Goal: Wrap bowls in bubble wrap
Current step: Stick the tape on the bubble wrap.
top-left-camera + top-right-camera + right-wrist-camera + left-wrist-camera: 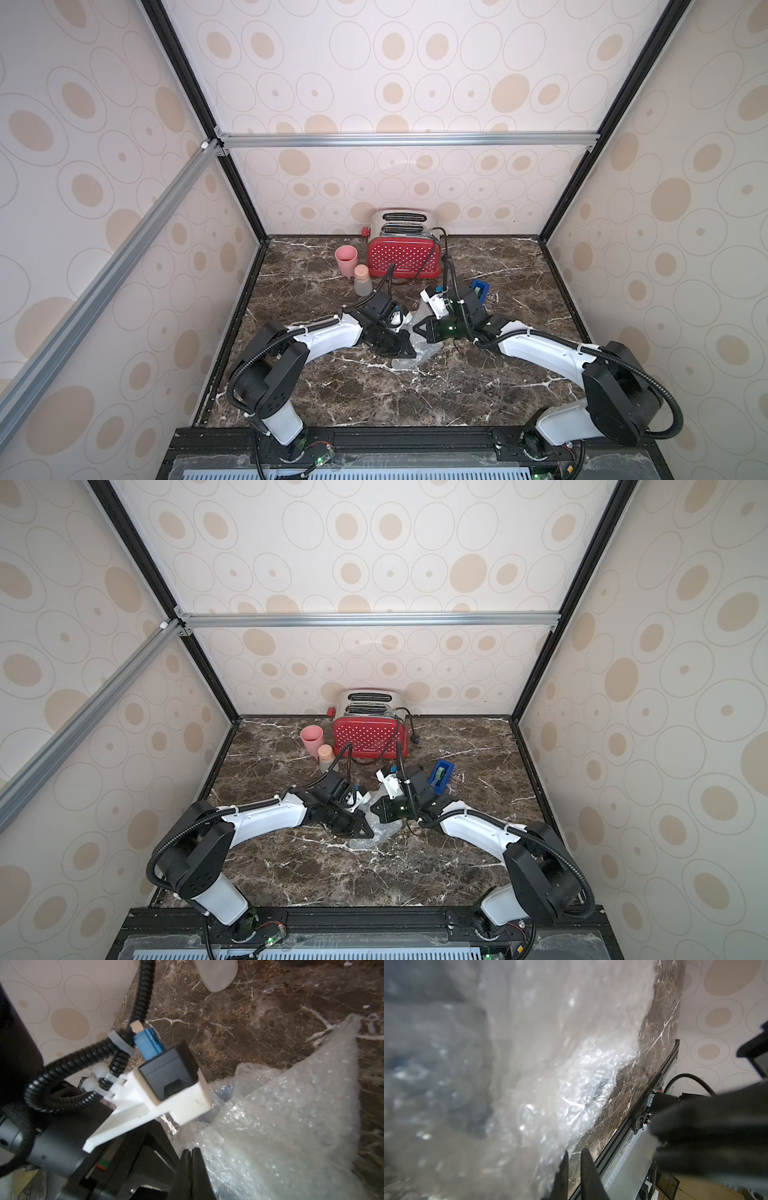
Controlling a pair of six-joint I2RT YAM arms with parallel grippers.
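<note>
**Obscured / unresolved**

Top views: both wrists cover most of the bubble wrap [411, 360], and its contents are hidden.
Left wrist view: the wrap sits against the lens, blurred. The right arm [716, 1124] is a dark smear.
Left pincer [574, 1152] and right pincer [190, 1150] are cut off at the frame edge.
A bluish patch [225, 1089] under the wrap is unidentifiable.

Only lettering: a small white brand word low on the red toaster [399, 253] front, too blurred to read in both top views.
</note>
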